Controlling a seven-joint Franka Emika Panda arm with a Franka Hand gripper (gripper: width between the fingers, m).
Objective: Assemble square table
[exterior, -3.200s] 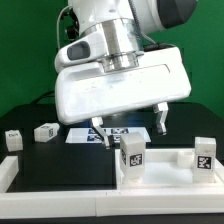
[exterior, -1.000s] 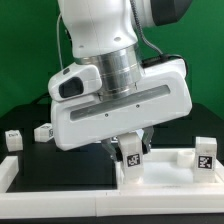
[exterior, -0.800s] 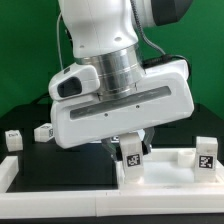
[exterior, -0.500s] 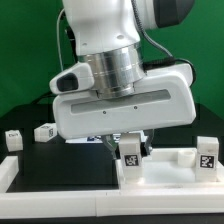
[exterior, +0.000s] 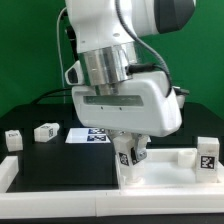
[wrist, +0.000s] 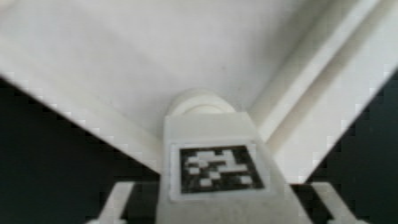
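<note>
The square table's white panel [exterior: 165,172] lies flat at the front right of the exterior view. A short white tagged leg [exterior: 129,158] stands upright on its near-left corner. My gripper [exterior: 128,150] comes down over this leg and is shut on it. A second tagged leg [exterior: 207,155] stands upright on the panel at the exterior view's right. In the wrist view the held leg [wrist: 217,150] fills the middle, with a finger [wrist: 121,198] on each side of my gripper [wrist: 219,200] and the white panel [wrist: 107,60] behind it.
Two loose tagged legs [exterior: 45,131] [exterior: 12,139] lie on the black mat at the exterior view's left. The marker board [exterior: 92,136] lies flat behind the gripper. A plain white bar [exterior: 60,195] runs along the front edge.
The gripper came down onto the near-left leg, and over the last half second the hand has turned about its vertical axis while on the leg.
</note>
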